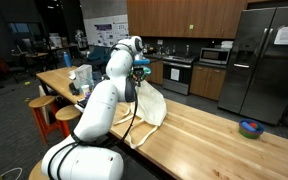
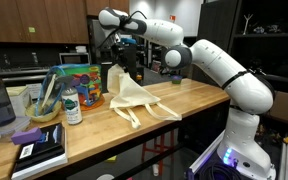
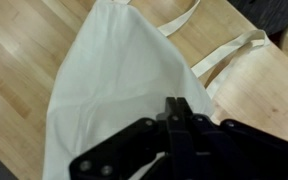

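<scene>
Cream tote bag [image 2: 136, 95] hung part-lifted above the wooden counter [image 2: 199, 100], near the middle of the board. Its upper end was drawn into a peak at the gripper [image 2: 117, 62]. The lower end lay spread on the wood. The long axis ran from that peak down and outward along the counter, slanted rather than plumb, and the cloth fanned wider toward the bottom. Two straps [image 2: 134, 116] trailed loose on the boards at the low end.

In the wrist view the bag [image 3: 109, 80] filled most of the frame. It lay lengthwise from the bottom of the picture to the top and narrowed to the far end. The straps [image 3: 229, 48] led off toward the upper right, flat on the wood.

Gripper [image 3: 174, 106]: jaws pressed together with no gap showing between the dark fingers, pinching a fold of the bag's cloth. In an exterior view the gripper [image 1: 137, 72] sat at the bag's highest point, with the fabric draped from it.

Around it: a blue bowl [image 1: 250, 127] stood well apart further along the counter. A white can [image 2: 72, 105] and a stack of books [image 2: 39, 150] were at the other end. A steel refrigerator [image 1: 269, 60] stood behind.
</scene>
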Available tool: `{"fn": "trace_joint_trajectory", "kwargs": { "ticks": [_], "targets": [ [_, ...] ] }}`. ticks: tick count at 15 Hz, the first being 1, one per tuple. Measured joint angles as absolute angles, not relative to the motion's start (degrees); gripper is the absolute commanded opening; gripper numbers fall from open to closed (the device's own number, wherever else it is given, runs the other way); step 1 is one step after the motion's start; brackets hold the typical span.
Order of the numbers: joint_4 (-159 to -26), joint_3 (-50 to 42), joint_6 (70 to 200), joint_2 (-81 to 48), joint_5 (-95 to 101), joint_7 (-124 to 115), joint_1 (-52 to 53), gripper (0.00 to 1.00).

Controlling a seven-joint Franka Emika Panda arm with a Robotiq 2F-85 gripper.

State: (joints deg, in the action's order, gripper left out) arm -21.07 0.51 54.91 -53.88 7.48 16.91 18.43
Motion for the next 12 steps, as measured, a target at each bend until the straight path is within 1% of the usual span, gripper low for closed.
{"fn": "trace_joint_trajectory", "kwargs": {
  "ticks": [8, 12],
  "targets": [
    [-21.06, 6.56, 44.53, -49.35, -5.48, 3.04, 16.92, 0.01],
    [-21.06, 8.04, 42.40, -47.93, -9.61, -3.88, 16.84, 0.01]
  ]
}}
